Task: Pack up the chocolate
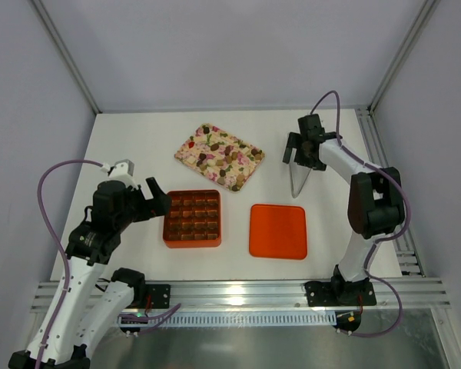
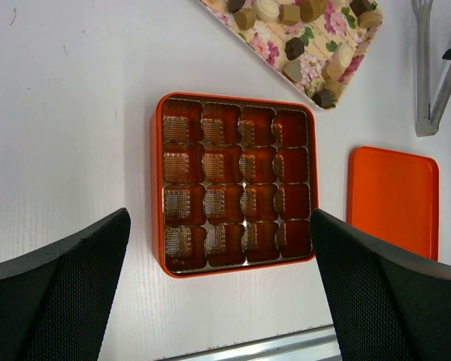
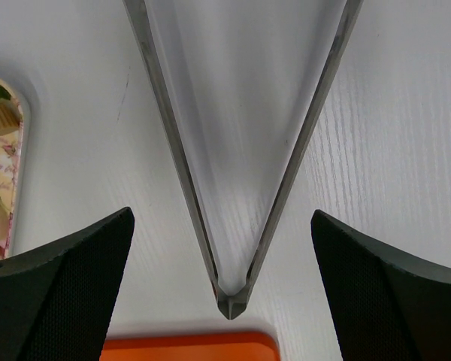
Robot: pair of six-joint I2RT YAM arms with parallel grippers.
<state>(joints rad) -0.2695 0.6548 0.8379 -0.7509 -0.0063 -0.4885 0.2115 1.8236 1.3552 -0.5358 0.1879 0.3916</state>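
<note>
White tabletop (image 1: 138,146) and pale walls frame the top external view. Near the table's front edge sits a square orange box with a grid of small cells (image 1: 192,219). Just right of the box lies a flat orange square lid (image 1: 277,231). Beyond the box, turned at an angle to it, rests a rectangular tray with a pink-and-cream floral print (image 1: 186,154). The chocolate (image 1: 229,151), many small dark brown to tan lumps, is scattered over that tray. Farther right of the box than the lid and beyond it lie V-shaped metal tongs (image 1: 296,181), with the right gripper (image 1: 301,160) over their open end. The left gripper (image 1: 163,201) hovers just left of the box.

From the left wrist camera, the box shows four rows of four cells with ribbed brownish bottoms. The left gripper's black fingers (image 2: 75,286) stand wide apart, holding nothing. The lid, tray corner and tongs appear right of the box.

From the right wrist camera, the tongs' joined end points at the lid's edge. The right gripper's fingers (image 3: 68,286) are spread wide on either side of the tongs, clear of both arms.
</note>
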